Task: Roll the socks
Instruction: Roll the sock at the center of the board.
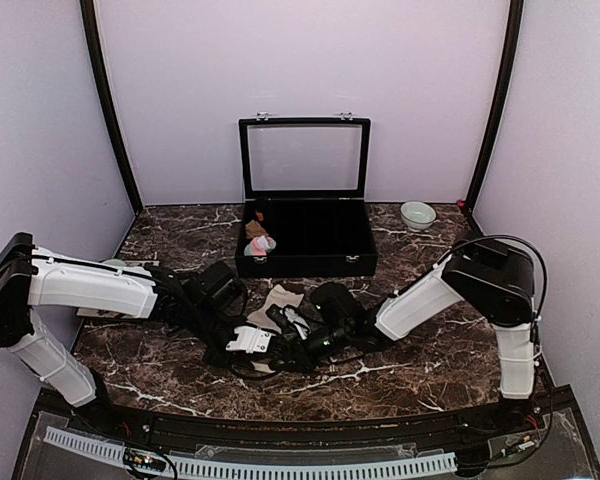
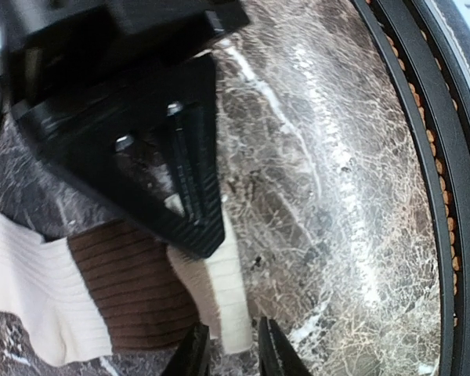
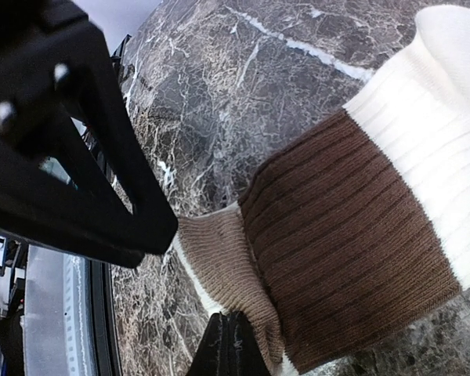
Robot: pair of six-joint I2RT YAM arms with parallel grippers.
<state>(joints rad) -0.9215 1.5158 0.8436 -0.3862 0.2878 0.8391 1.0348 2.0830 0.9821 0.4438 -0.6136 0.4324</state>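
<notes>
The cream-beige sock (image 1: 278, 300) with dark brown bands lies flat on the marble table between both arms. In the left wrist view its cream edge (image 2: 236, 301) sits between the narrowed jaws of my left gripper (image 2: 233, 354), beside the brown band (image 2: 133, 290). My right gripper (image 3: 231, 346) is shut on the sock's tan end (image 3: 227, 266), next to the brown band (image 3: 337, 235). In the top view both grippers meet low over the sock's near end, the left gripper (image 1: 262, 345) beside the right gripper (image 1: 292, 345). The pink sock (image 1: 262, 243) rests bundled inside the black box.
An open black box (image 1: 320, 262) with a glass lid stands behind the sock and holds a small tan-brown bundle (image 1: 255, 228). A pale bowl (image 1: 417, 214) sits at the back right. The table's dark front rim (image 2: 423, 157) runs close to the grippers.
</notes>
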